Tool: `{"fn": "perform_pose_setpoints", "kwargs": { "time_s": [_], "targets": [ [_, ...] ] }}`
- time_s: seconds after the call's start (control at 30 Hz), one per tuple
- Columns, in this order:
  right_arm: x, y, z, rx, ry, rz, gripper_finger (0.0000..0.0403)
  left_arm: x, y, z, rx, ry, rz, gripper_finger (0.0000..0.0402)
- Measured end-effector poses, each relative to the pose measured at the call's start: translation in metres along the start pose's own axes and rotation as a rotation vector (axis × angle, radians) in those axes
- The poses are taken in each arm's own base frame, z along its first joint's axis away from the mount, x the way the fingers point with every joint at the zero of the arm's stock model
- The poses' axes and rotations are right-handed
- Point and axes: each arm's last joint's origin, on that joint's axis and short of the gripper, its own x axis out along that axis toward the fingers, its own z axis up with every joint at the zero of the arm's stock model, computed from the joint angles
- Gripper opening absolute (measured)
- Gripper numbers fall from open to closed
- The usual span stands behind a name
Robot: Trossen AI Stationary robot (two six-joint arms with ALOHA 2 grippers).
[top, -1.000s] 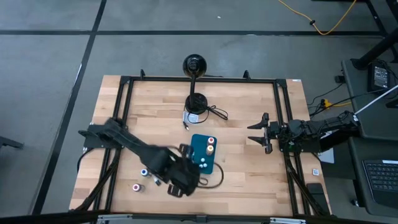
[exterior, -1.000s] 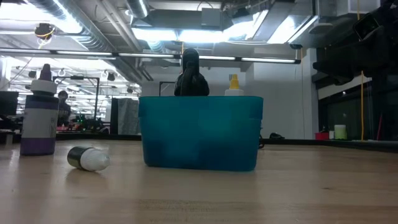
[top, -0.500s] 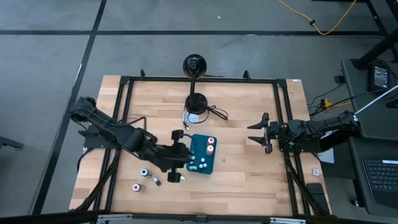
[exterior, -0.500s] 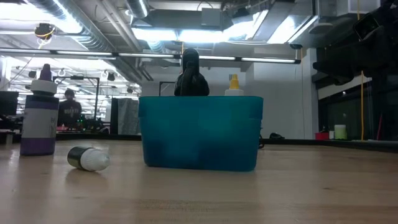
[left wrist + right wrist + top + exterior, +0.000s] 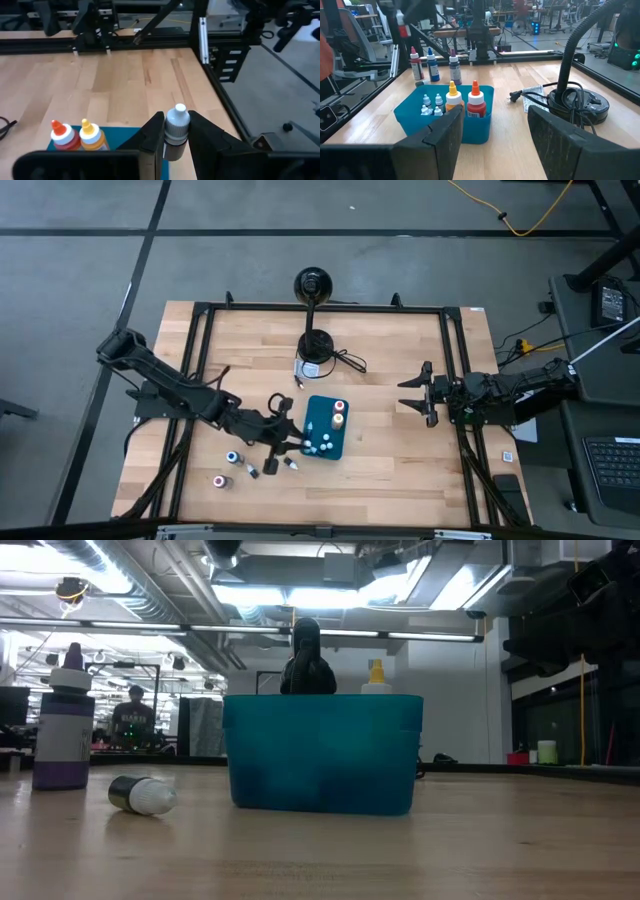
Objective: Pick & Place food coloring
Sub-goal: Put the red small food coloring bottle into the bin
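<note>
teal tray [image 5: 325, 442] sits mid-table; the left gripper [image 5: 176, 131], just beside its near-left corner, pinches a white-capped bottle [image 5: 176, 127]. the right gripper [image 5: 415, 394] waits spread by the right edge.

Overhead view straight down, low view table-level, wrist views close; all sharing the teal tray [image 5: 325, 428].

No text, label, brand, number or sign can be read in these pictures. The food coloring bottles [image 5: 452, 66] carry labels, but the print on them is too small to make out. A small white tag [image 5: 507, 456] lies at the right edge of the table [image 5: 400, 470]; its marking cannot be read either.
</note>
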Motion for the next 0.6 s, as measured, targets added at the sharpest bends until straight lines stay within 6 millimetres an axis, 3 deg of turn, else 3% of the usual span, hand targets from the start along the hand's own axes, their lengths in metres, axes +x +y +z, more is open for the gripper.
{"fn": "perform_pose_setpoints", "kwargs": {
  "time_s": [0.6],
  "targets": [
    [0.0,0.0,0.0,0.0,0.0,0.0,0.0223,0.049,0.027,-0.047,-0.016,0.151,0.017,0.0066]
  ]
}}
